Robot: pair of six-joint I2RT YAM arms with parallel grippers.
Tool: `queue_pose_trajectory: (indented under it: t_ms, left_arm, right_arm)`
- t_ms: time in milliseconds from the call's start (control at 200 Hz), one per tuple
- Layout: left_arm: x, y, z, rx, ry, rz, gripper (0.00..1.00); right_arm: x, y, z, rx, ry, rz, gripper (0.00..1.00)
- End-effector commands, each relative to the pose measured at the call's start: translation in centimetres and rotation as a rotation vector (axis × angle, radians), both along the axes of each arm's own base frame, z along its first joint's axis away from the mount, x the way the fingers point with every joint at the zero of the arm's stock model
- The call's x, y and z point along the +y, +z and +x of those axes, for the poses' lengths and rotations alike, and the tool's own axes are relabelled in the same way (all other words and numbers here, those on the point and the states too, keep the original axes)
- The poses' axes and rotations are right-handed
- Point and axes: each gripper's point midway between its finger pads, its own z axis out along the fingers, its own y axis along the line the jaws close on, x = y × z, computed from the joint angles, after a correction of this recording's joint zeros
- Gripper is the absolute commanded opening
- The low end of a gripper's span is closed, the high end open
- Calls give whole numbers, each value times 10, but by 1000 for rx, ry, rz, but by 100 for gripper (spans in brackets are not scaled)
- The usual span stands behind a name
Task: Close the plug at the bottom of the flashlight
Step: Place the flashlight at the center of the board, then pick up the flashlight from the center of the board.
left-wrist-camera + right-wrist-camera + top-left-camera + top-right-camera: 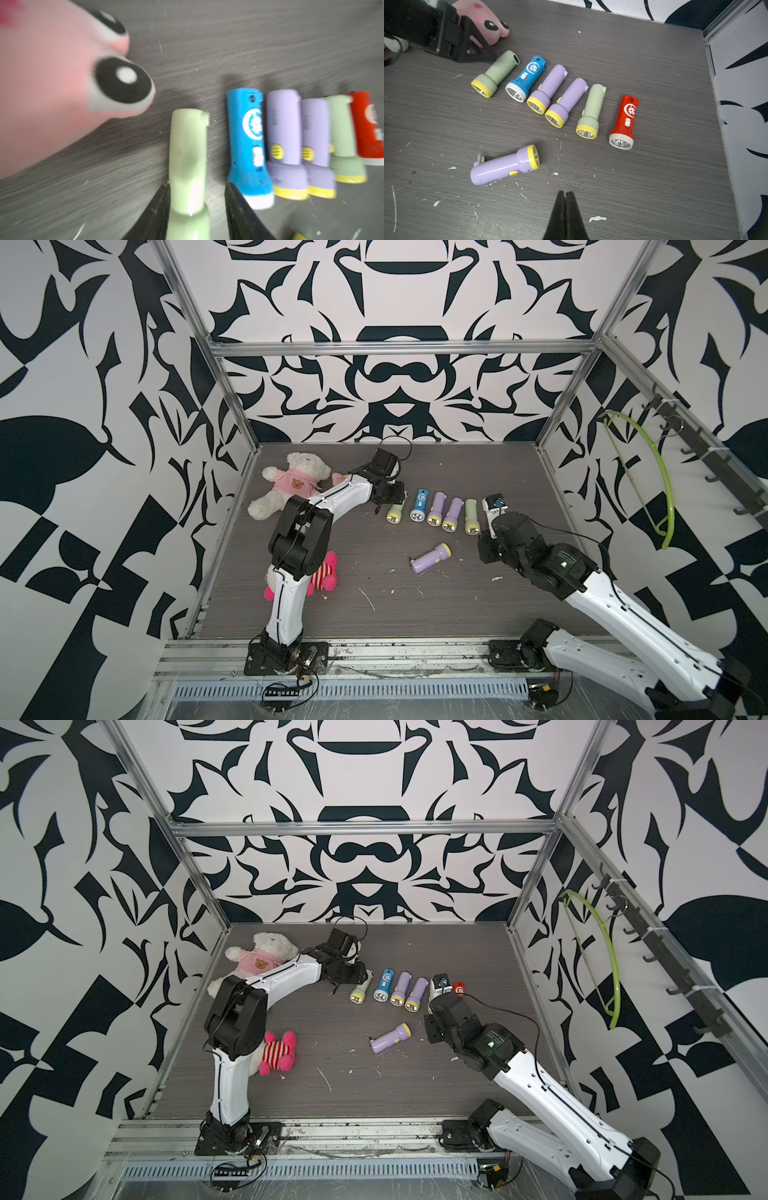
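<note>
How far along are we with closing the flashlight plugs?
Done, apparently: the row of six flashlights shows no prongs out. In hand: left tool straddles the end green flashlight, jaws open. To do: the lone purple flashlight has its plug sticking out; right tool hangs shut and empty nearby.

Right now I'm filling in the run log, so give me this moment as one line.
left gripper: open, straddling end green flashlight | right gripper: shut, empty | lone purple flashlight: plug sticking out
</note>
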Motion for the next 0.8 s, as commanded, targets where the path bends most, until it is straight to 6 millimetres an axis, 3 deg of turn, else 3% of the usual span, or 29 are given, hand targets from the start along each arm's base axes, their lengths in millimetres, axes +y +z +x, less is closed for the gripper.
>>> queue_pose_trajectory:
  t_ms: [0,30,70,135,260,365,480,545,795]
  left_arm:
    - [2,37,-7,-88,2,-55,46]
    - [4,39,-14,-89,0,-60,46]
    - [5,42,-23,-91,-9,-67,46]
    - [3,44,-43,-90,-40,-84,45]
    - [-12,37,-92,-39,-128,-127,43]
    - [-32,28,-135,-28,-196,-166,40]
    - [-52,18,-180,4,-254,-205,31]
    - [-57,12,-199,20,-276,-213,26]
    - [-66,-3,-253,52,-302,-194,26]
  right_arm:
    - [-1,0,2,15,-46,22,2]
    - [0,-2,2,22,-44,16,12]
    - [4,-7,4,39,-34,12,14]
    - [12,-15,7,71,-18,12,0]
    - [28,-33,15,144,10,-2,0]
    - [55,-46,19,187,102,45,0]
    - [66,-60,25,207,120,60,0]
    - [70,-67,28,217,122,56,0]
    - [91,-94,45,265,162,44,0]
